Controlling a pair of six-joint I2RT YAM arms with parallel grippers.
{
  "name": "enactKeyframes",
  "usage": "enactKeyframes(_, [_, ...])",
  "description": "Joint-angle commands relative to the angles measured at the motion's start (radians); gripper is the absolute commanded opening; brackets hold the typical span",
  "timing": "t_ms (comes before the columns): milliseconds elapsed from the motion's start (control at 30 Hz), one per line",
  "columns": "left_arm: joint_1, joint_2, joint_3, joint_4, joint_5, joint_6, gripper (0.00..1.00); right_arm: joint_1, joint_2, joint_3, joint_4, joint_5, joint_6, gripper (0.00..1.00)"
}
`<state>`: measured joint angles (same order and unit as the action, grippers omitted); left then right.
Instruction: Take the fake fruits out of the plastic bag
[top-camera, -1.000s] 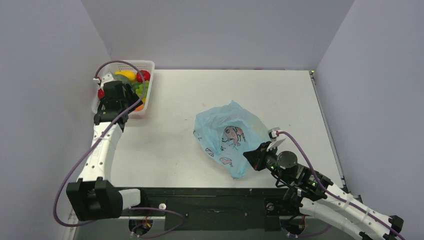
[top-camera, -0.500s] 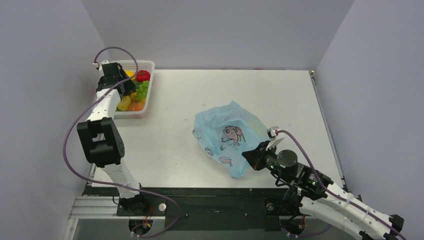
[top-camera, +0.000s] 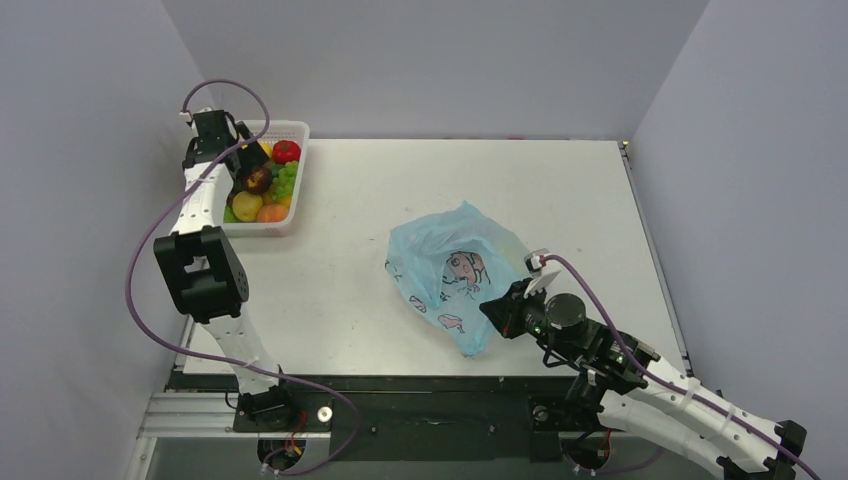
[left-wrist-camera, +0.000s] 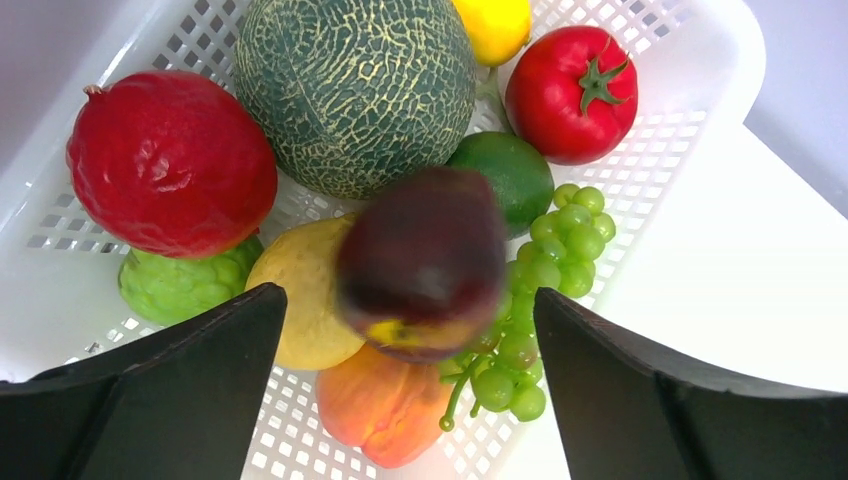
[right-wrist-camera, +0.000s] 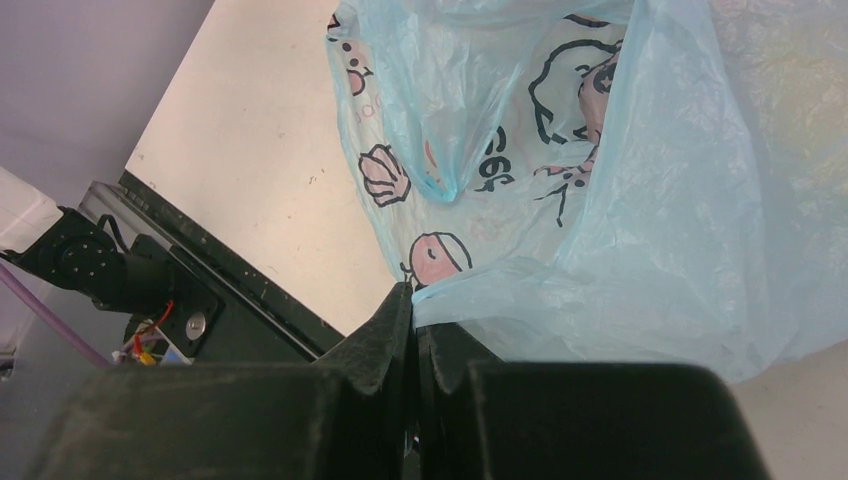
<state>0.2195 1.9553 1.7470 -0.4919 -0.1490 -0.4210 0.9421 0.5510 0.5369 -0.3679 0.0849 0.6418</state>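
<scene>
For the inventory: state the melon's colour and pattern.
Melon: dark green with pale netting; left wrist view best.

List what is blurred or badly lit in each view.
Left wrist view: the dark purple fruit is smeared by motion blur, while the melon and tomato are crisp; the left fingers are near-black silhouettes. Right wrist view: the print on the plastic bag is sharp, the right fingers dark and soft. Top external view: evenly lit, sharp, only faint shadows.

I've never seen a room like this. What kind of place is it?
Probably a robot testing lab: two robot arms bolted at a white table, plain grey walls boxing it in, toy fruits in a basket and a plastic bag for practice.
</scene>
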Motion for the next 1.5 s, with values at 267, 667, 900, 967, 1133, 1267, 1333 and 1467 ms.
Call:
enactKeyframes(267, [0.031,-0.156,-0.092,-0.021,0.098,0.017,0.97,-0.007,0.007,0.056,0.028,0.002,-0.034,0.00])
enactKeyframes(667, [-0.054,-1.051,-0.902,0.105,0.613,-0.195,0.97,-0.017,0.339,0.270,0.150,-0.071,-0.160,0.00])
enactKeyframes(900, [-0.094,-1.400,-0.990,-0.175,0.716,-0.211,0.97,0.042,0.615,0.470,0.204,-0.219,-0.228,0.00])
enactKeyframes(967, [-0.095,-1.462,-0.972,-0.239,0.719,-0.195,0.97,0.102,0.671,0.539,0.194,-0.222,-0.257,0.00])
enactKeyframes(1133, [-0.106,-1.501,-0.955,-0.306,0.742,-0.211,0.97,0.259,0.748,0.636,0.194,-0.283,-0.303,0.00])
enactKeyframes(1267, [-0.112,-1.534,-0.987,-0.249,0.795,-0.270,0.97,0.339,0.732,0.559,0.213,-0.355,-0.295,0.00])
enactKeyframes(1333, [-0.122,-1.536,-1.004,-0.217,0.829,-0.297,0.97,0.348,0.685,0.470,0.241,-0.371,-0.266,0.00])
enactKeyframes(1467, [-0.156,-1.548,-1.012,-0.191,0.856,-0.327,0.96,0.346,0.548,0.268,0.260,-0.311,-0.211,0.00])
